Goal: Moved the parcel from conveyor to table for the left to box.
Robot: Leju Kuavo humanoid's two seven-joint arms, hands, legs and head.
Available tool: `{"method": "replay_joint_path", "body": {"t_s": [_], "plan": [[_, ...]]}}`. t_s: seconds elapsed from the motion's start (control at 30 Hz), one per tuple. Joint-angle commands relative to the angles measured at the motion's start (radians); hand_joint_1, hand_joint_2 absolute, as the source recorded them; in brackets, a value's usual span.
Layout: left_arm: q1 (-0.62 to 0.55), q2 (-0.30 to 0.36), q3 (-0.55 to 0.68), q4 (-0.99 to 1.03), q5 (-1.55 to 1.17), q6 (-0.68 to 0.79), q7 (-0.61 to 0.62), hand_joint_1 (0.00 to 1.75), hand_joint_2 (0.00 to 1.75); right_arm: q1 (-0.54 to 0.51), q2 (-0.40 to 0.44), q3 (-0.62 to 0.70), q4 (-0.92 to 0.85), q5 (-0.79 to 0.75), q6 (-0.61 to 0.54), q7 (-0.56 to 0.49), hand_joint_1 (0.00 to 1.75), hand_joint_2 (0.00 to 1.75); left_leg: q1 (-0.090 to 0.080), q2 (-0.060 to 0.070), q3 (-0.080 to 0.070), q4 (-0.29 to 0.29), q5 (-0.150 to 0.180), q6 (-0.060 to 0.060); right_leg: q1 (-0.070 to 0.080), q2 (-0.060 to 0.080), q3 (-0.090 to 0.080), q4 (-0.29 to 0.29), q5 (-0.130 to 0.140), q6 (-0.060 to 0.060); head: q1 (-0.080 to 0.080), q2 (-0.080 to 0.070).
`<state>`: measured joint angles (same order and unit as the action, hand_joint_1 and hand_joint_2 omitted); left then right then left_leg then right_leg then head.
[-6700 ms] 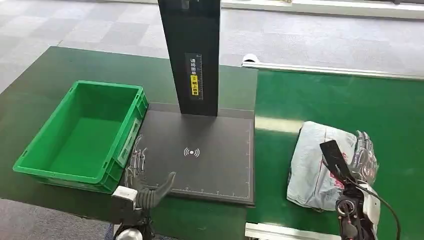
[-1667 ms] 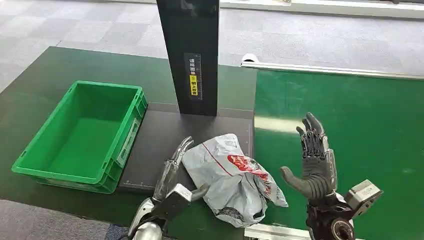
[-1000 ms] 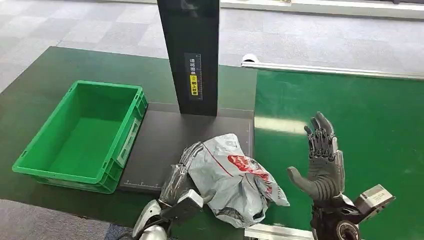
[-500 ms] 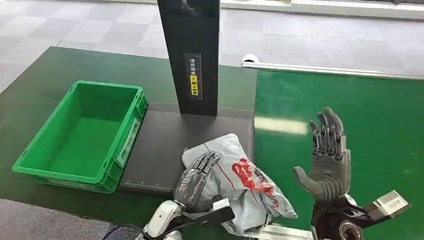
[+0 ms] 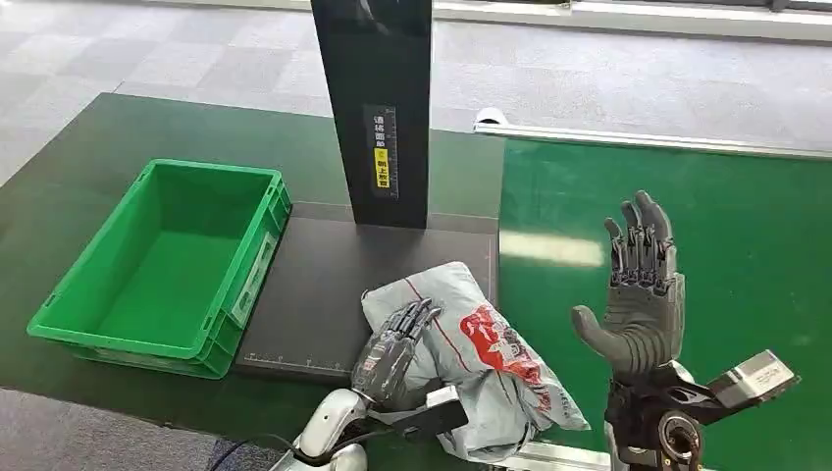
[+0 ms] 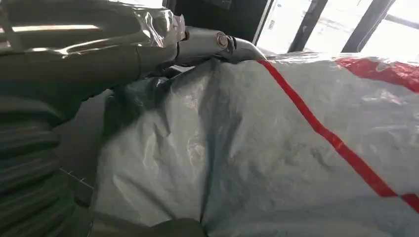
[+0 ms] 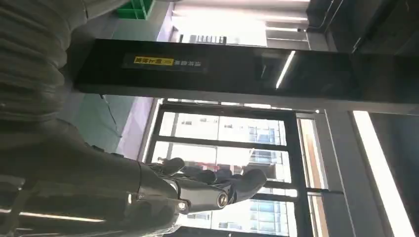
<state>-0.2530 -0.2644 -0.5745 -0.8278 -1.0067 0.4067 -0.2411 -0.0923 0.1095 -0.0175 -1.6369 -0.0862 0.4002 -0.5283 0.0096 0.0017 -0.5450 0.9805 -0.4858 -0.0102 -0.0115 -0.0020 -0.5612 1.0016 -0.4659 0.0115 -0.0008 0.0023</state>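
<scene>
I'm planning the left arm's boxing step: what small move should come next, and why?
Probably close the left hand's fingers on the crumpled grey plastic parcel with red print to grip it. The left robot hand already lies over the parcel's near edge, the open green plastic crate waits to its left, and the right robot hand is raised, open and apart.

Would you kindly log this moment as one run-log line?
parcel: on scanner pad | left robot hand: lies on parcel | right robot hand: open, raised | green box: empty
</scene>
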Motion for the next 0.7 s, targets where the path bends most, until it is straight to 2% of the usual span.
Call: {"method": "replay_joint_path", "body": {"t_s": [0.03,0.07,0.13,0.57,0.7], "plan": [[-0.017,0.007,0.002,0.095,0.005,-0.002,0.001,1.45,1.75,-0.039,0.002,0.005,0.079,0.000,-0.007,0.003,0.00,1.75,0.000,0.002,0.001,-0.002,0.001,0.000,0.000,0.002,0.000,-0.002,0.002,-0.001,0.000,0.000],[-0.017,0.007,0.005,0.095,0.010,0.003,-0.003,1.59,1.75,-0.041,0.003,0.005,0.081,0.000,-0.008,0.004,0.00,1.75,0.000,0.002,0.001,-0.002,0.001,0.000,0.000,0.002,0.000,-0.002,0.002,-0.001,0.000,0.000],[-0.016,0.008,0.013,0.088,0.022,0.017,-0.016,1.69,1.75,-0.046,0.003,0.004,0.088,0.001,-0.010,0.004,0.00,1.75,0.000,0.002,0.001,-0.001,0.000,0.000,0.000,0.002,0.000,-0.001,0.001,-0.001,0.000,0.000],[-0.008,0.012,0.051,0.034,0.063,0.045,-0.042,1.68,1.75,-0.069,0.010,0.003,0.100,0.000,-0.018,0.011,0.00,1.75,0.000,0.002,0.001,-0.002,0.000,0.000,0.000,0.002,0.000,-0.002,0.001,-0.001,0.000,0.000],[0.002,0.016,0.065,0.012,0.068,0.063,-0.046,1.73,1.75,-0.073,0.012,0.003,0.102,-0.001,-0.016,0.014,0.00,1.75,0.000,0.003,0.000,-0.002,0.001,0.000,0.000,0.003,-0.001,-0.002,0.002,-0.001,0.000,0.000]]}}
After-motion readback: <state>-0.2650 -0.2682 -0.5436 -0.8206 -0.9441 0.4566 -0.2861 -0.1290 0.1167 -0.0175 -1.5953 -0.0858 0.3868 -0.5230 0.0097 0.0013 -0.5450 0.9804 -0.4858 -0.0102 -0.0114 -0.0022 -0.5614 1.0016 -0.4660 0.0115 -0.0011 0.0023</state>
